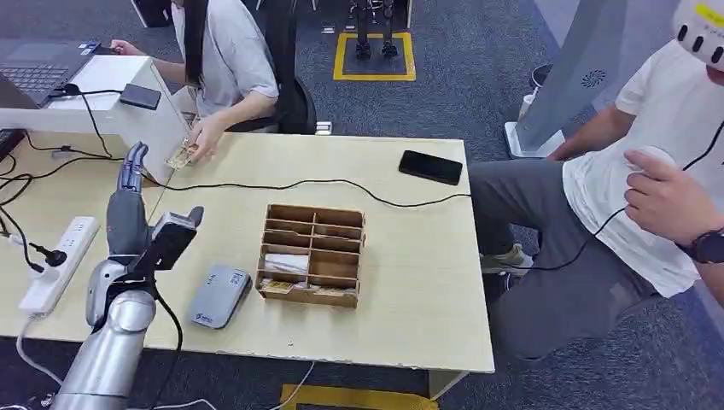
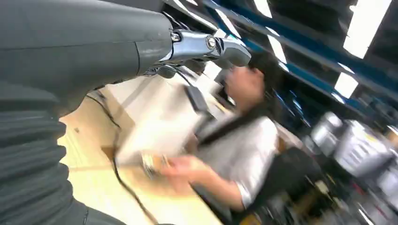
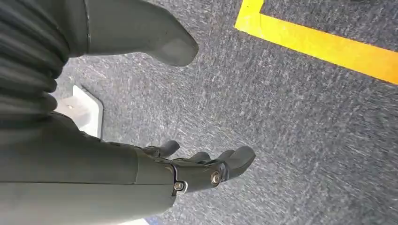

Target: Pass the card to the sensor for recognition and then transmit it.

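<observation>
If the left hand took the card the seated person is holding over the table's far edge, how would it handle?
The card looks thin and flat, so probably light, fairly stiff, and unlikely to roll. Its slim edges may slip from the left hand.

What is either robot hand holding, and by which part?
Nothing: the left robot hand reaches empty toward the card, which a person's hand holds. The right robot hand hangs empty.

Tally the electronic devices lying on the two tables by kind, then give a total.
Laptop: 1
Phones: 2
Card reader: 1
Power strip: 1
Total: 5
</observation>
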